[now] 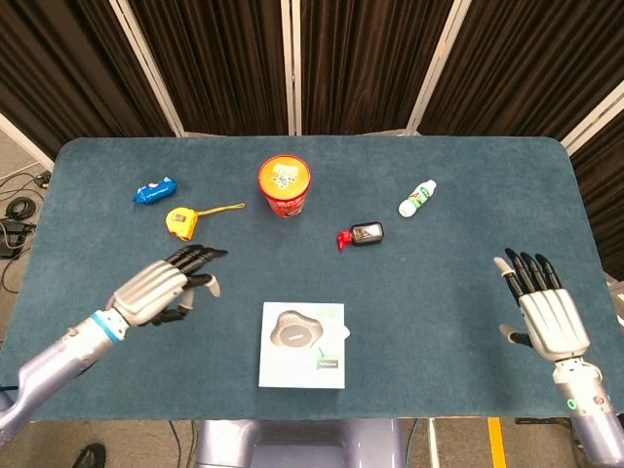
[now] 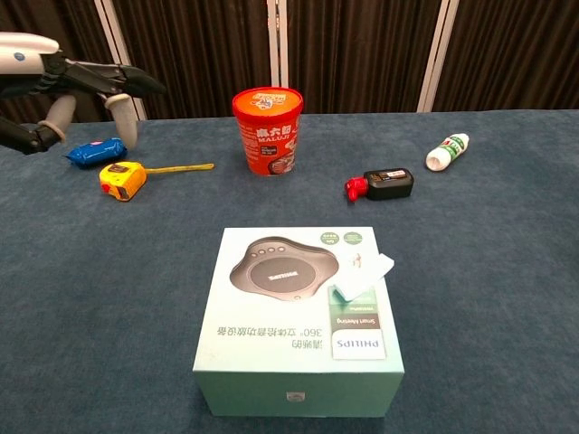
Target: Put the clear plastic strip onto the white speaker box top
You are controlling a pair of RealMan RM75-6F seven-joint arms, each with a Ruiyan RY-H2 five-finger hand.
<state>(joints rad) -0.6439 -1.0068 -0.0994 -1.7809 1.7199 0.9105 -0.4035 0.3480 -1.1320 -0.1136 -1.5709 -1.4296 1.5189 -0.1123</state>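
Note:
The white speaker box (image 1: pixel 302 344) (image 2: pixel 298 312) sits at the table's near middle. The clear plastic strip (image 2: pixel 365 274) (image 1: pixel 343 332) lies on the box top at its right edge, one end hanging past the edge. My left hand (image 1: pixel 164 286) (image 2: pixel 71 83) hovers left of the box, fingers partly curled and pointing toward it, holding nothing. My right hand (image 1: pixel 543 307) is far off at the table's right side, fingers straight and apart, empty; the chest view does not show it.
Behind the box stand a red noodle cup (image 1: pixel 285 186) (image 2: pixel 268 129), a black item with a red cap (image 1: pixel 361 234) (image 2: pixel 381 183) and a white bottle (image 1: pixel 417 198) (image 2: pixel 448 151). A yellow tape measure (image 1: pixel 181 221) (image 2: pixel 125 178) and a blue packet (image 1: pixel 154 190) (image 2: pixel 93 152) lie back left.

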